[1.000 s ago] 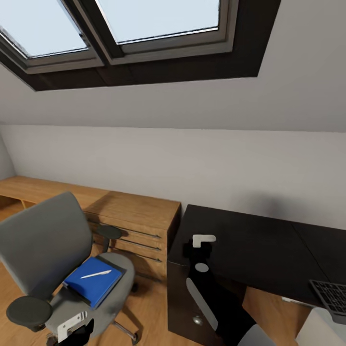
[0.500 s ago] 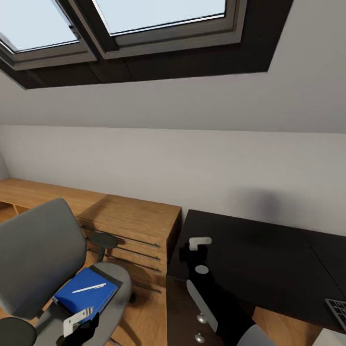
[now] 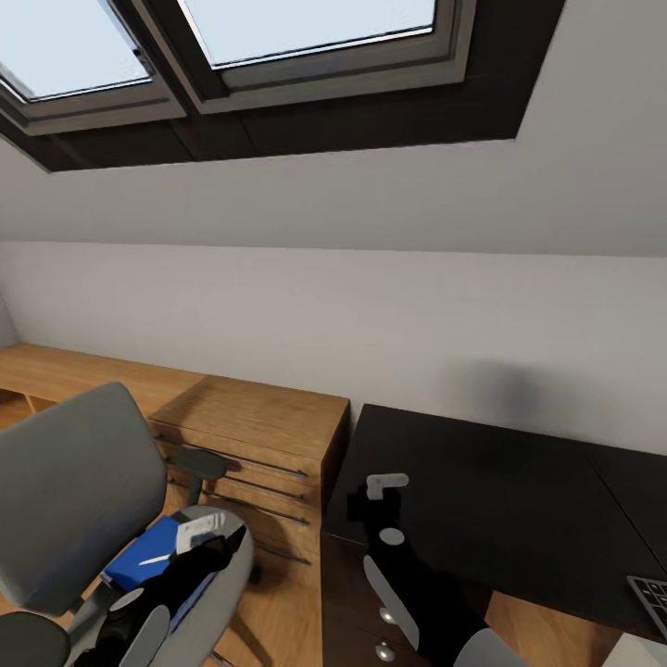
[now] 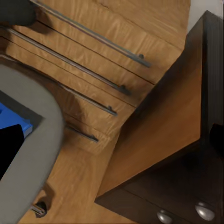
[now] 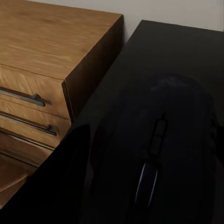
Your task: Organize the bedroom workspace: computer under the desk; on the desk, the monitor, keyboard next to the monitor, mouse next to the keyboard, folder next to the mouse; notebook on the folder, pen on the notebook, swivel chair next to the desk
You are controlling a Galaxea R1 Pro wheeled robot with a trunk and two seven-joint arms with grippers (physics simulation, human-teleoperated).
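Bright blue flat folder point(image 3: 139, 560) with thin white pen point(image 3: 155, 560) on top: on grey padded swivel chair point(image 3: 74, 482) seat | my left claw point(image 3: 211, 533): over the folder, grip state I cannot tell | small black rounded mouse point(image 5: 158, 154): clamped in my right claw point(image 3: 375, 496) above the long black desk point(image 3: 500, 482) | flat dark keyboard point(image 3: 651, 593): desk's right edge.

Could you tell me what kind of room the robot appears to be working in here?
It looks like an attic home office or bedroom workspace: skylight windows in a sloping ceiling, a black desk, a grey swivel chair and a wooden drawer cabinet.
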